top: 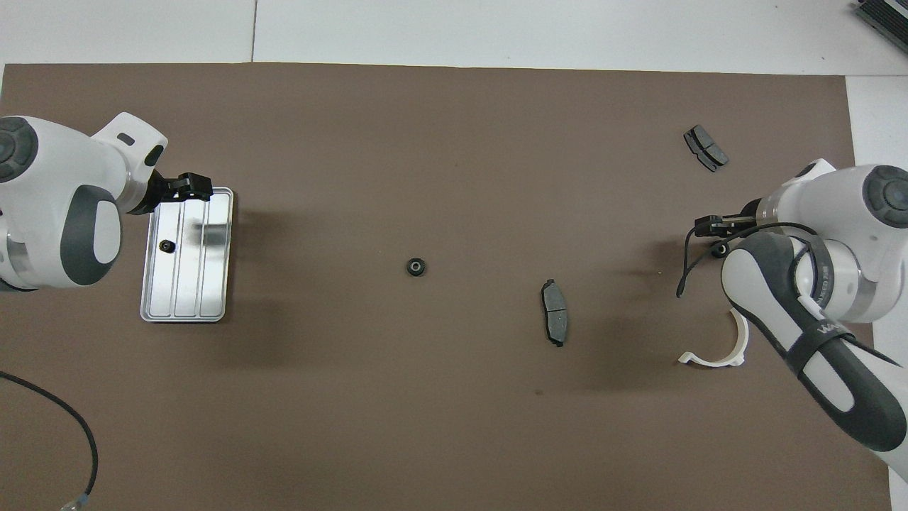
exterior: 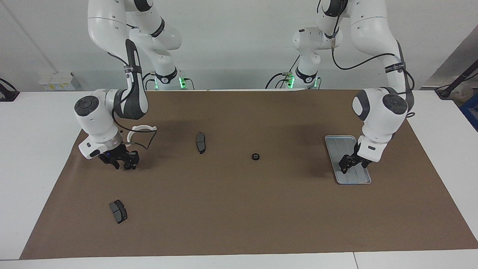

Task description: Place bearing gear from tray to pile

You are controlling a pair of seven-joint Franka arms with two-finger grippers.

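Observation:
One small black bearing gear [exterior: 255, 156] [top: 416, 267] lies alone on the brown mat at mid-table. Another gear [top: 167, 245] sits in the silver tray [exterior: 336, 144] [top: 206, 284] at the left arm's end; the facing view hides it under my left gripper [exterior: 350, 166] [top: 193, 186], which hangs open and empty over the tray. The pile is a scatter: a white half-ring bracket [exterior: 141, 129] [top: 716, 355] and two dark brake pads [exterior: 201, 142] [top: 555, 310], [exterior: 118, 211] [top: 705, 147]. My right gripper [exterior: 123, 164] [top: 711, 227] hovers open and empty over the mat beside the bracket.
The brown mat [exterior: 239, 209] covers most of the white table. A black cable [top: 64, 419] loops over the mat at the left arm's end, near the robots. A dark object [top: 883, 18] lies at the table's corner farthest from the robots, at the right arm's end.

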